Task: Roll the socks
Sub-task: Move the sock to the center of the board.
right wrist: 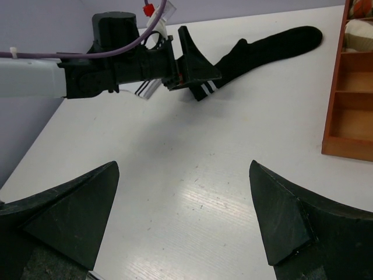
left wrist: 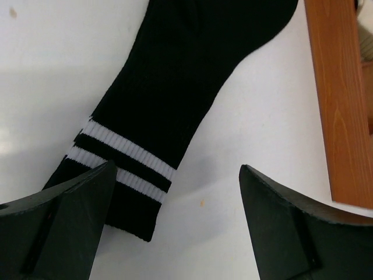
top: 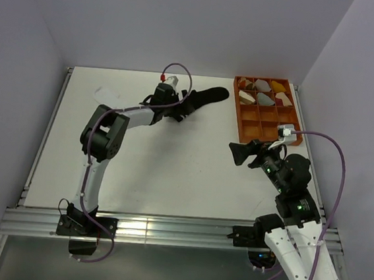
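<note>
You see a matt, ribbed cloth sock [left wrist: 175, 76] on a smooth, faintly glossy table [left wrist: 46, 87]; at right edge, a matt, fine-grained tray [left wrist: 341, 99].

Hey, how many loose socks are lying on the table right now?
2: a black sock at the far middle; a white sock left of it, faint against the table, possibly partly hidden.

Overhead looks down; both wrist views share the black sock [left wrist: 175, 87].
</note>
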You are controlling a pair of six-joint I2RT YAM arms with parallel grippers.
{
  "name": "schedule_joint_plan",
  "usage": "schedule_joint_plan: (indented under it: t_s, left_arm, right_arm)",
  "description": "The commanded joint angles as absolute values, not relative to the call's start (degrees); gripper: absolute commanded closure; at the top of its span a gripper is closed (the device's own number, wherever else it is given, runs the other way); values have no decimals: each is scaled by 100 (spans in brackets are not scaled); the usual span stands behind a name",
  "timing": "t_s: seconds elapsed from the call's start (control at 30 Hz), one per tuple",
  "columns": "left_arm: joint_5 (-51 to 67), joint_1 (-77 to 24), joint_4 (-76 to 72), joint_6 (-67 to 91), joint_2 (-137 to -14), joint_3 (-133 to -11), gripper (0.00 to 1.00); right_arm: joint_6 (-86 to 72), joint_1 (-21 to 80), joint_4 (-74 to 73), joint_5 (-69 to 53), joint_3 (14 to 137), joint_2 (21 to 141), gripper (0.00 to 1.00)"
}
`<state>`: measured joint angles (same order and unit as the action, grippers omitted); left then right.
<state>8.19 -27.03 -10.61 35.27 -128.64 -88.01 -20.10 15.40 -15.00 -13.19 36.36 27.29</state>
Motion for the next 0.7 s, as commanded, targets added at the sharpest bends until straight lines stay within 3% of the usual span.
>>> schedule_joint_plan:
  t_s: [0.0, 0.67]
  left_arm:
    - [651, -2856, -651, 3726, -12332, -8158, 7]
    - [492, -3454, -545, 4596, -10055, -4871, 6]
  right_arm:
    - [-1951, 1565, -1196, -1512, 3560, 2795, 0]
    - [-1749, 2118, -818, -1354, 3560, 3515, 0]
